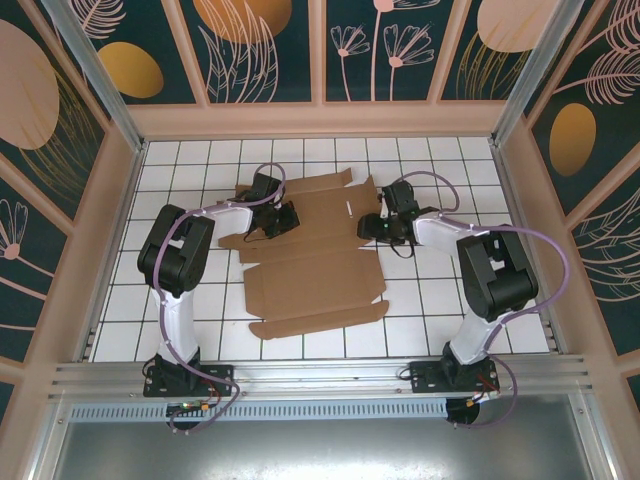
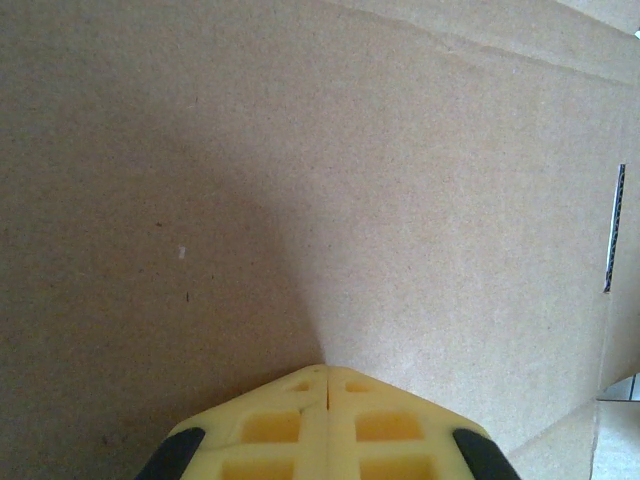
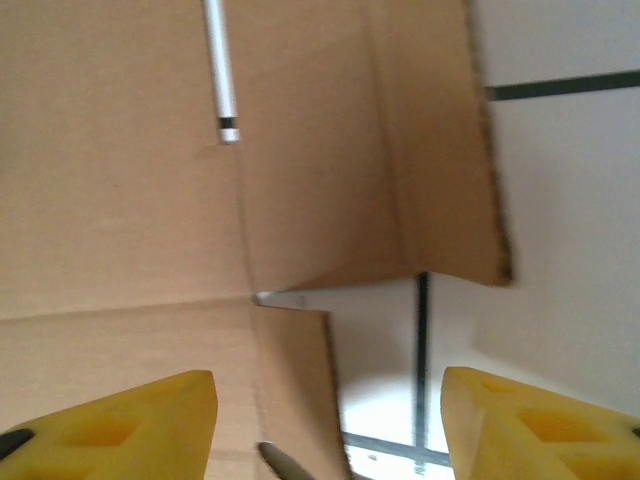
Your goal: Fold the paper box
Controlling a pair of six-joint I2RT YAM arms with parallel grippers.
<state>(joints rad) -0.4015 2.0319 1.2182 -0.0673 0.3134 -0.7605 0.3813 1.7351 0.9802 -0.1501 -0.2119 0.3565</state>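
Note:
The paper box [image 1: 310, 275] lies mostly flat on the white tiles, a brown die-cut sheet with flaps and creases. My left gripper [image 1: 285, 218] is over its far left panel. In the left wrist view the yellow fingers are pressed together, and the left gripper [image 2: 327, 375] points at bare cardboard [image 2: 300, 150] with nothing held. My right gripper [image 1: 368, 228] is at the sheet's far right edge. Seen from the right wrist, the right gripper [image 3: 328, 420] stands open, with a small tab [image 3: 295, 370] and white tile between its fingers. A side flap [image 3: 430, 150] is raised beyond it.
White tiled floor [image 1: 450, 300] surrounds the sheet, with free tiles to the right and at the back. Patterned walls enclose the cell on three sides. A metal rail [image 1: 320, 375] runs along the near edge by the arm bases. A narrow slot [image 2: 613, 228] cuts the cardboard.

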